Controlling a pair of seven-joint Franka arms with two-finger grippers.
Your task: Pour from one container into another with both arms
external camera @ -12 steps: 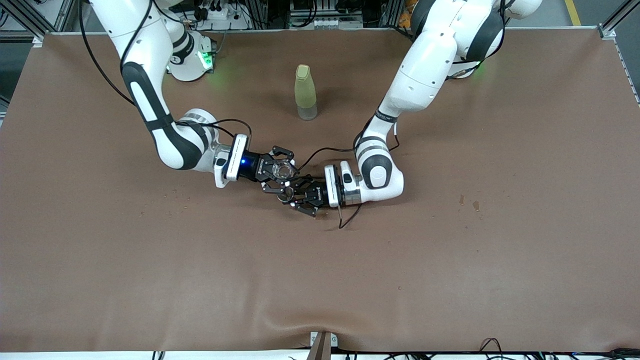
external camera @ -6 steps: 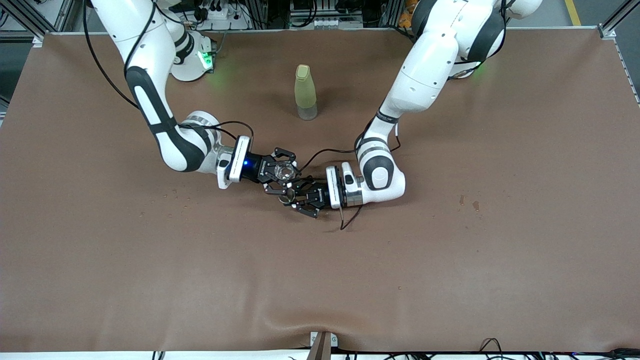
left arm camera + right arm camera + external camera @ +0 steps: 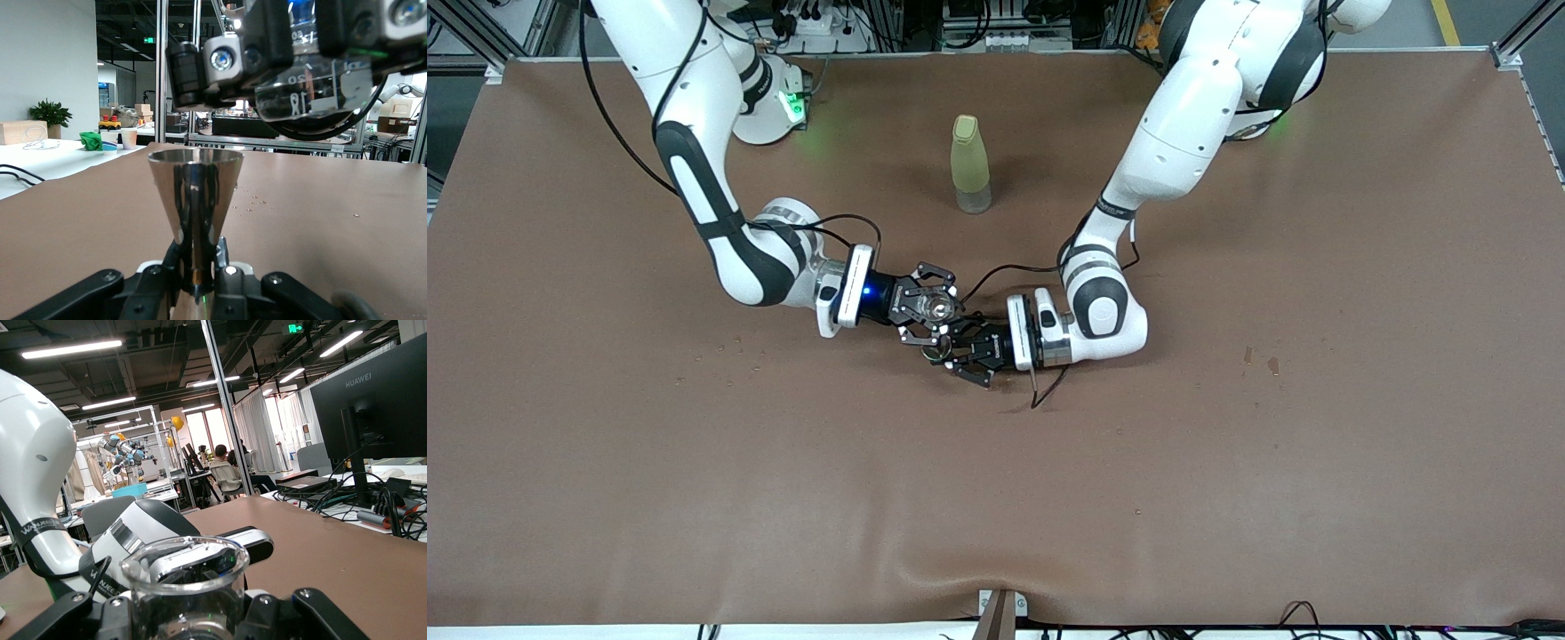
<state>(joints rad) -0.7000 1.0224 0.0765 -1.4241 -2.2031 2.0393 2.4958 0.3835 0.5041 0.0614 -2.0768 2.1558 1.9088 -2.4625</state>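
Note:
My right gripper (image 3: pixel 935 308) is shut on the clear glass cup (image 3: pixel 935 308), whose rim fills the right wrist view (image 3: pixel 183 570). My left gripper (image 3: pixel 944 352) is shut on the waist of the steel jigger (image 3: pixel 935 349), which stands upright with its mouth open upward in the left wrist view (image 3: pixel 195 193). The two grippers meet fingertip to fingertip over the middle of the table. In the left wrist view the glass cup (image 3: pixel 300 93) hangs just above and to one side of the jigger's rim, held in the right gripper's black fingers (image 3: pixel 200 63).
A tall yellow-green bottle (image 3: pixel 970 164) stands upright farther from the front camera than the grippers. A black cable (image 3: pixel 1040 391) droops from the left wrist onto the brown table cover (image 3: pixel 996 498). Small dark spots (image 3: pixel 1258 360) mark the cover toward the left arm's end.
The right gripper has carried the glass cup a little toward the left gripper and the jigger. The left gripper has shifted only slightly.

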